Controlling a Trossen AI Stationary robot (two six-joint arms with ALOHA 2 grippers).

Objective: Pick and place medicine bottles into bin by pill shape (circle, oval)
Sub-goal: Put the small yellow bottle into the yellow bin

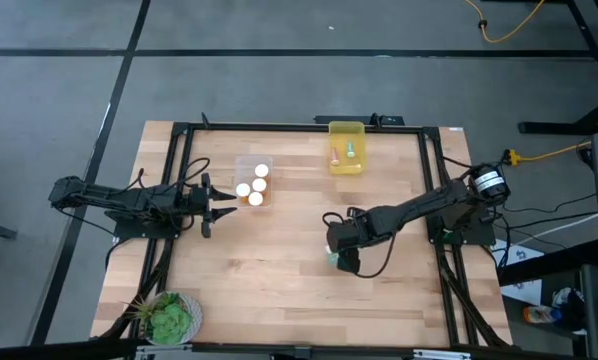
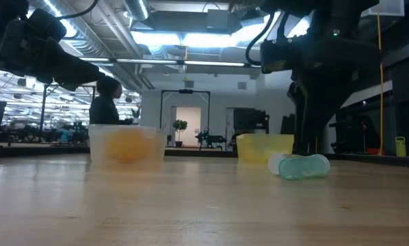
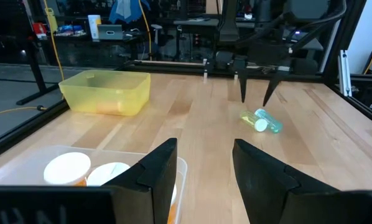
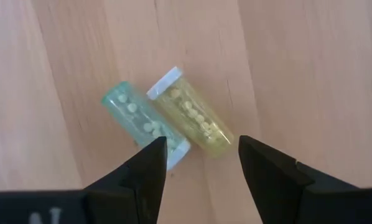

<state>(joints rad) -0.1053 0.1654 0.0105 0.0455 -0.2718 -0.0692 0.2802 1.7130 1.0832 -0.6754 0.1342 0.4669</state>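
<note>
**Desk:** What's the right arm doing over the middle of the table?

**Operator:** I've got the right gripper (image 4: 199, 165) poised directly above 2 slim bottles lying on their sides and touching, a teal bottle (image 4: 142, 122) and a yellowish bottle (image 4: 195, 115), fingers apart and holding nothing. Both show small round pills, as far as I can judge.

**Desk:** And the rest?

**Operator:** The clear bin (image 1: 241, 166) holds 4 white-capped orange bottles (image 1: 256, 187); the yellow bin (image 1: 346, 128) already has a couple of slim ones. The left gripper (image 3: 203, 163) waits beside the clear bin, fingers apart, empty.

**Desk:** Next move?

**Operator:** I'd say this is the pick. I need to straddle 1 bottle only, descend, and close without dragging its neighbour.
</note>
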